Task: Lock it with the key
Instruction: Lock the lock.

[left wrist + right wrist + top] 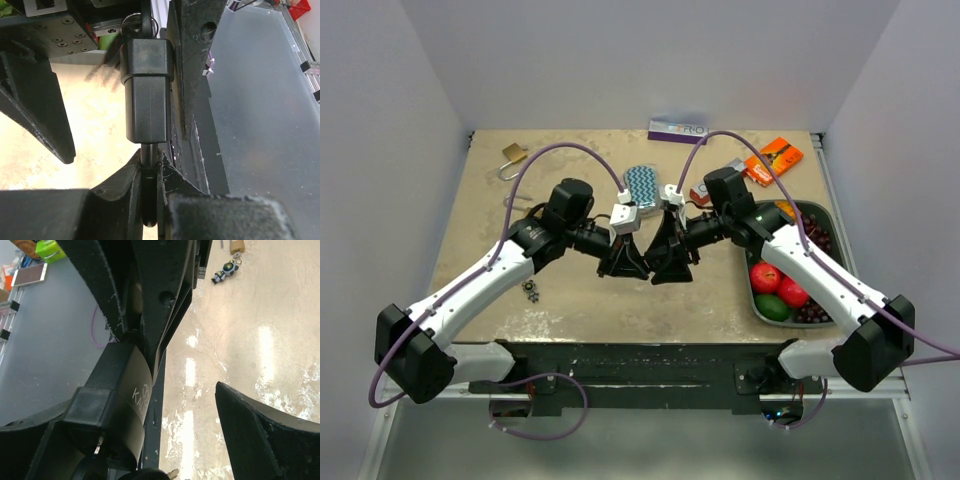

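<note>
1. Left gripper point(149, 167) pinches the padlock point(147, 90) by its shackle, steadying it over the table point(580, 300).
2. Right gripper point(670, 262) has jaws spread around the body, likely ready to grasp the key point(98, 446) at its base.

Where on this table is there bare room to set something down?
Free: back-left tabletop between the brass padlock and the purple box; the near strip between the key fob and the fruit tray. Crowded: the centre, where both jaws meet at the lock.
</note>
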`<move>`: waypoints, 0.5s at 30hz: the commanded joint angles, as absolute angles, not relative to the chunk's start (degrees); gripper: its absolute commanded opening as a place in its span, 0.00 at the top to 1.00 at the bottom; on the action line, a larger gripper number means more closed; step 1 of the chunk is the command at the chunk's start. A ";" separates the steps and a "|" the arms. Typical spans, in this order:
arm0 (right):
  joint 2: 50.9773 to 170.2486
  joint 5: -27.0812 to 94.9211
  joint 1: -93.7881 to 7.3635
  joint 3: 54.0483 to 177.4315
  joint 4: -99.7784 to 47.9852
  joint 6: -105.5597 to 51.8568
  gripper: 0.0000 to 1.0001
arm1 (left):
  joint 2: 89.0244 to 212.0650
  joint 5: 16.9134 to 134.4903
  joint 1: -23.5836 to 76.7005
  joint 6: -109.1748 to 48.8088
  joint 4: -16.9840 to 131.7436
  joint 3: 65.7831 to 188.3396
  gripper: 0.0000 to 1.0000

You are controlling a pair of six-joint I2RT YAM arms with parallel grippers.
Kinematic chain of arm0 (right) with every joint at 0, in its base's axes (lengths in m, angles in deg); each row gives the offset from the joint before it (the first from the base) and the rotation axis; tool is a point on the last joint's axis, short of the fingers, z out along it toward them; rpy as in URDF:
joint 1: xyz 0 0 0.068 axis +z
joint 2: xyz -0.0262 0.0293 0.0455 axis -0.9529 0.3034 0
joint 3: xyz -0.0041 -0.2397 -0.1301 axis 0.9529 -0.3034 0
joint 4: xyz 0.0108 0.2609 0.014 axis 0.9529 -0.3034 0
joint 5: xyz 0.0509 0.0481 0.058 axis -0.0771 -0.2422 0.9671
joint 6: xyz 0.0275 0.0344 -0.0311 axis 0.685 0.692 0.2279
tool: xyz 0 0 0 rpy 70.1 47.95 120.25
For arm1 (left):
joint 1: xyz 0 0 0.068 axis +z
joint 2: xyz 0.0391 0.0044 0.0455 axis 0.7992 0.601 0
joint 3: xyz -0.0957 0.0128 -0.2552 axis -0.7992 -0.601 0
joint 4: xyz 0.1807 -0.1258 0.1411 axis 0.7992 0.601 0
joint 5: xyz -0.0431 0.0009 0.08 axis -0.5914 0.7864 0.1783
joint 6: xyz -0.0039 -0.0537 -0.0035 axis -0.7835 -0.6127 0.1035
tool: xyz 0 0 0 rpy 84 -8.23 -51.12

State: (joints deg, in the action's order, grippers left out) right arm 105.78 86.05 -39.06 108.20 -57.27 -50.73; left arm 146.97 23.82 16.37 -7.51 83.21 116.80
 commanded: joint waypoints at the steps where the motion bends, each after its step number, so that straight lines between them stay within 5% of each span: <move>1: 104.24 86.31 -40.00 111.47 -62.99 -58.09 0.13 | 144.31 18.31 17.11 -6.04 77.85 117.64 1.00; 8: 105.64 84.29 -40.00 115.34 -74.51 -66.53 0.21 | 146.94 21.29 18.16 -3.49 82.86 119.93 1.00; 15: 105.64 84.20 -39.82 114.99 -71.80 -64.08 0.43 | 149.05 22.70 18.69 -3.22 84.88 121.77 1.00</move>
